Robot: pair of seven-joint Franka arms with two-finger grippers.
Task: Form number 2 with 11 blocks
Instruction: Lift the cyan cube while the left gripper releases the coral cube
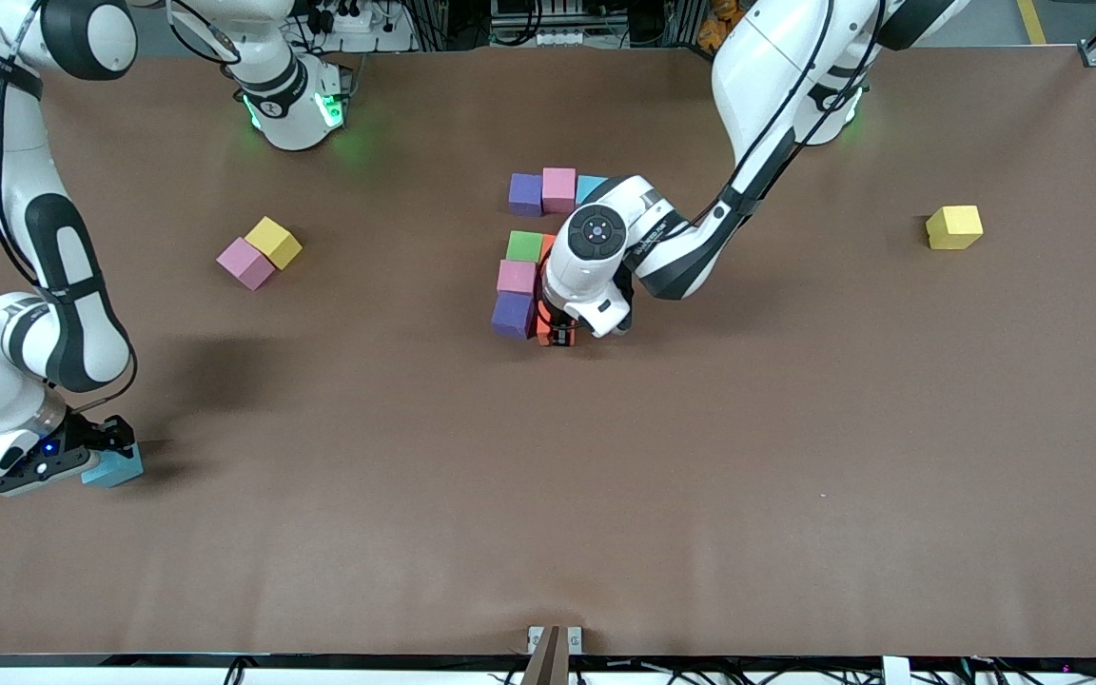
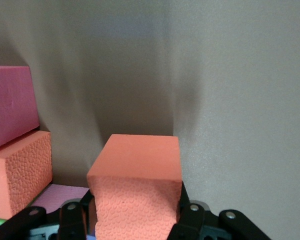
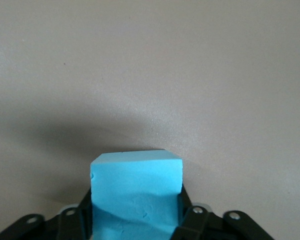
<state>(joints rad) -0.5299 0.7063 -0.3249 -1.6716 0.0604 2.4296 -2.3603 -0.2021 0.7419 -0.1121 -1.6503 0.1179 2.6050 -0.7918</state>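
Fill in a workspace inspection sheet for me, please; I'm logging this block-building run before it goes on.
Surface: brown table, matte, no spills seen.
Job's things: partly built number 2 mid-table: purple, pink, light blue row, then green, pink, purple cubes nearer the front camera; orange cube at its near end; loose pink cube toward the right arm's end.
Clutter: yellow cube touching the loose pink cube; another yellow cube toward the left arm's end.
Grippers: left gripper shut on the orange cube beside the digit; right gripper around a light blue cube above the table.
Cables: run along the arms and table edges.
Surroundings: equipment past the bases.
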